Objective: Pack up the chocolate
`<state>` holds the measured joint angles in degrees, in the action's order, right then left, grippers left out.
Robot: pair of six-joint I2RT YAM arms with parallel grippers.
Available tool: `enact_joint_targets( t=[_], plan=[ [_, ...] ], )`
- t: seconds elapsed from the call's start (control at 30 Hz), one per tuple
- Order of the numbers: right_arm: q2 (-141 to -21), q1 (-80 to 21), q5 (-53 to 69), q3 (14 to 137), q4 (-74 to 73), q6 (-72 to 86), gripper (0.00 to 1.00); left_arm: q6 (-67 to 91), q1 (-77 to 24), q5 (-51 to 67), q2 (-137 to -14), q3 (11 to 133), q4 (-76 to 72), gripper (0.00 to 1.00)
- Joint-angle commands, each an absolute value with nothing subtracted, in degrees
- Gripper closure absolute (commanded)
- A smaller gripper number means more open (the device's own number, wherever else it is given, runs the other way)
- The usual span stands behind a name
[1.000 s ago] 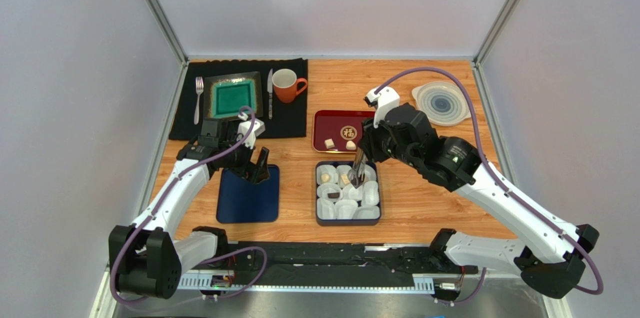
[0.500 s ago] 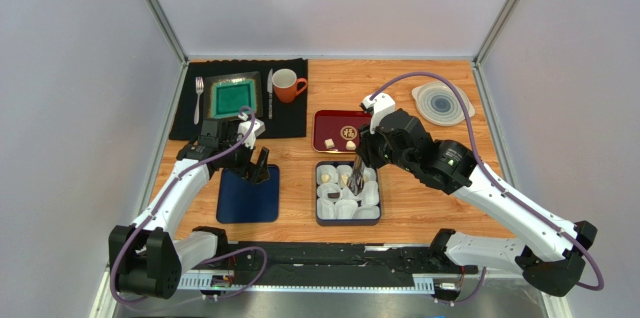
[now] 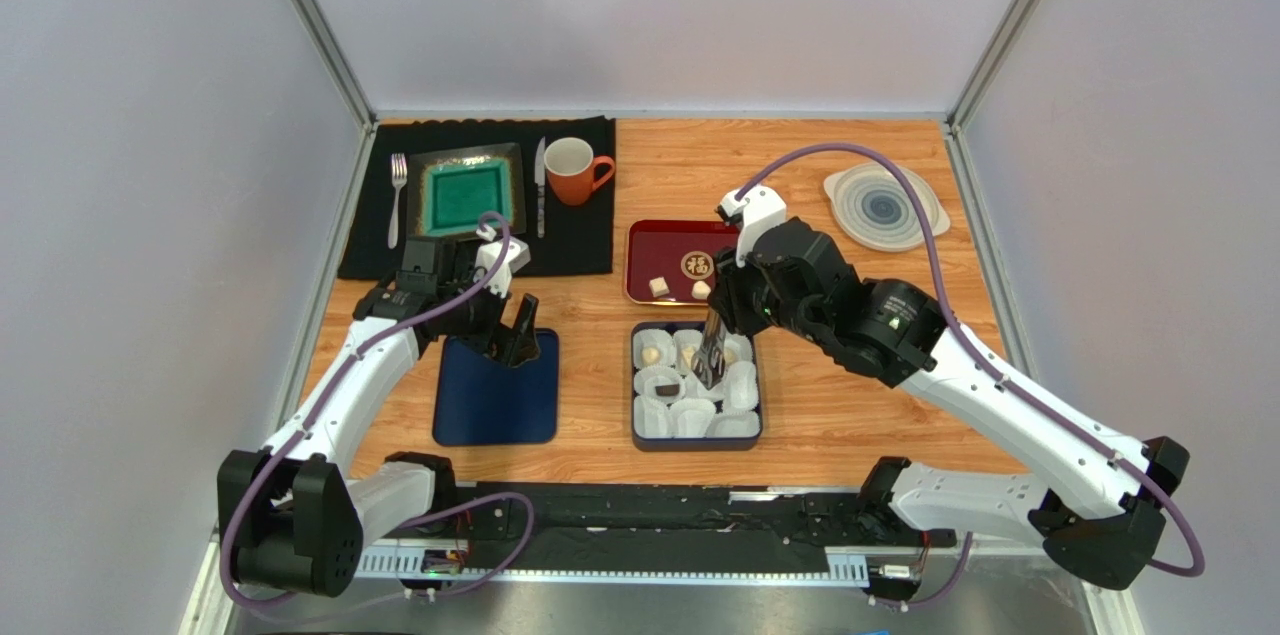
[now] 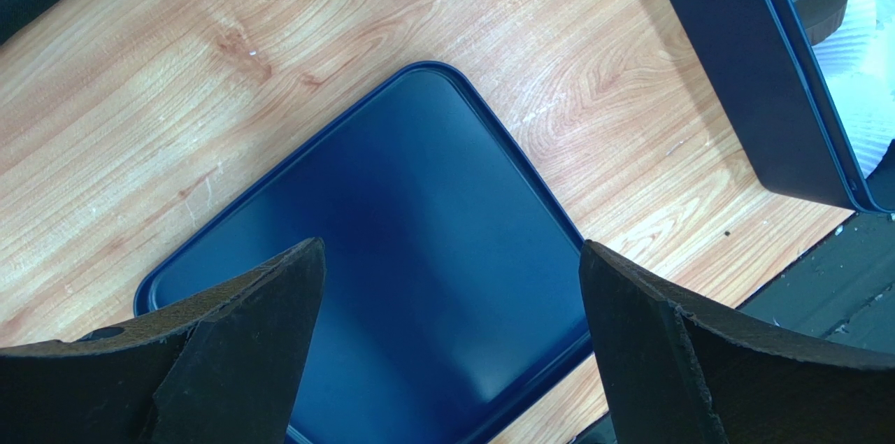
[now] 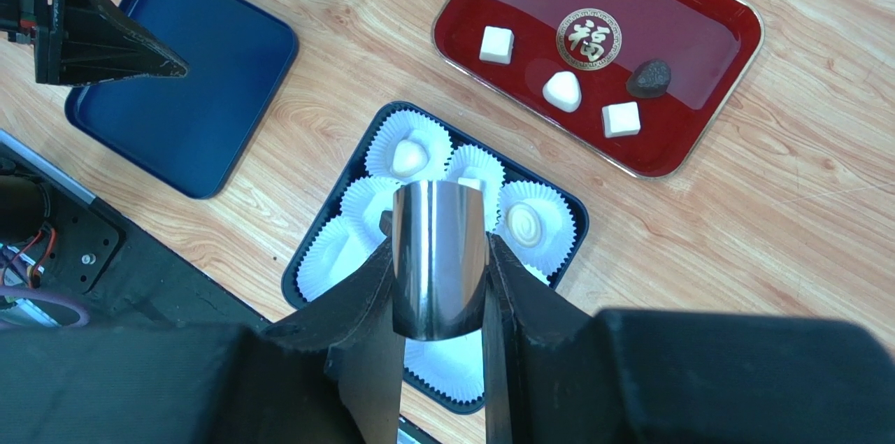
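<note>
My right claw (image 5: 441,268) is clamped on the tongs (image 5: 439,219), tips down over the box (image 3: 696,442). 4 chocolates (image 5: 561,91) sit just beyond on the red tray (image 5: 651,24); my left claw (image 4: 450,255) gapes, farther off.

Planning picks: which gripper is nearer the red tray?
Right. The right gripper, holding tongs, hangs over the box beside the red tray; the left gripper hovers over the blue lid.

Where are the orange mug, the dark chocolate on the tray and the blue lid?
orange mug (image 3: 576,191): top external view, outer wall
dark chocolate (image 5: 649,78): right wrist view, upper face
blue lid (image 4: 399,255): left wrist view, flat middle
</note>
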<state>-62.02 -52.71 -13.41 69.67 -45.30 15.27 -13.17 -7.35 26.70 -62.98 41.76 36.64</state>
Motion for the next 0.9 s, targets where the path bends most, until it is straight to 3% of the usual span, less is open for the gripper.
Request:
enact_joint_targets(
  t=[0.0, 0.7, 0.87],
  plan=[
    [-62.4, -53.1, -14.4, 70.2, -41.5, 15.9, 0.72, -13.4, -7.1, 27.6, -61.8, 43.4, 36.7, 0.01],
    [-63.3, -53.1, -15.8, 70.5, -40.9, 15.9, 0.62, -13.7, -7.0, 27.2, -61.2, 43.2, 36.7, 0.01],
    [-63.3, -53.1, -16.3, 71.2, -40.7, 15.6, 0.64, -13.5, -7.0, 27.3, -61.3, 43.1, 36.6, 0.01]
  ],
)
